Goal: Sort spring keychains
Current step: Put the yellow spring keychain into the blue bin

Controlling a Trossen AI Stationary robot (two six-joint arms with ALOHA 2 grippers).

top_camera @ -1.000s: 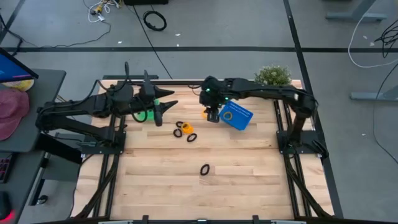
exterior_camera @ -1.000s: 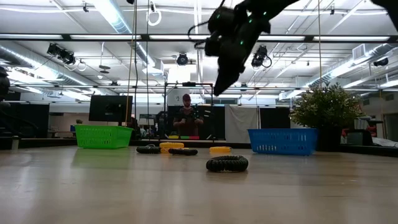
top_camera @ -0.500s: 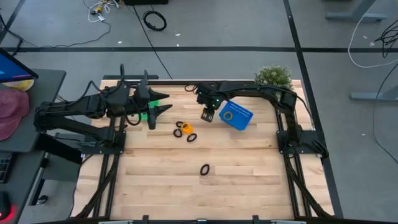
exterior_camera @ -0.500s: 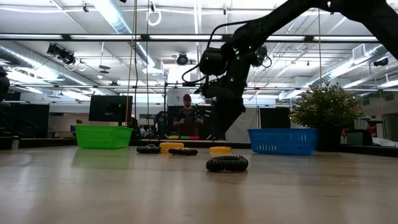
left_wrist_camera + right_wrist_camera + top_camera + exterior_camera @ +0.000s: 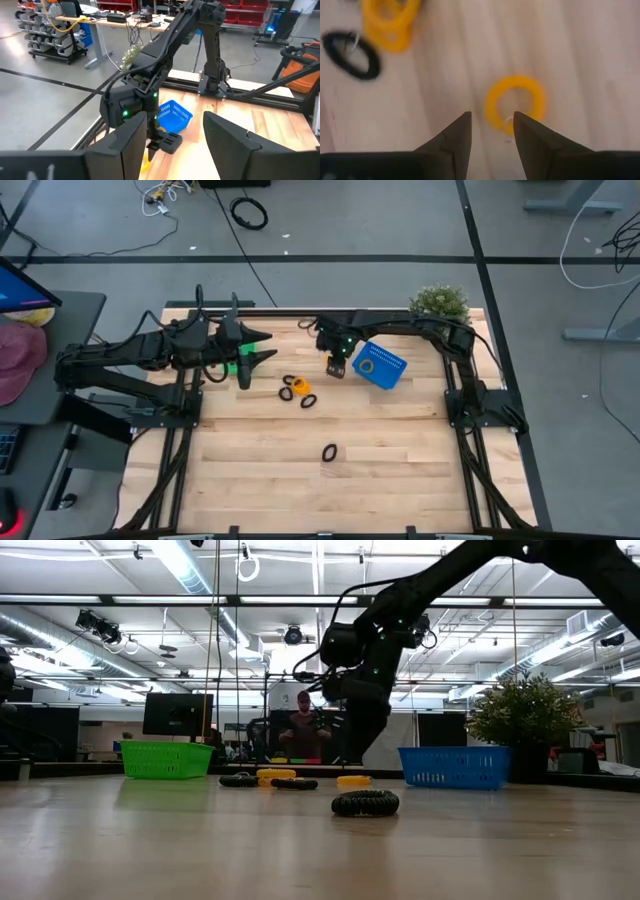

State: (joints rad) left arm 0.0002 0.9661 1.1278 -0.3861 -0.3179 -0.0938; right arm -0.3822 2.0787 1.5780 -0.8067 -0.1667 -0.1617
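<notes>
- Right gripper hangs low over the table, beside the blue basket; its fingers stand parted and hold nothing.
- Orange keychain lies on the wood just ahead of those fingertips.
- Other keychains cluster mid-table; a black keychain lies apart.
- Left gripper hovers parted and empty by the green basket.
</notes>
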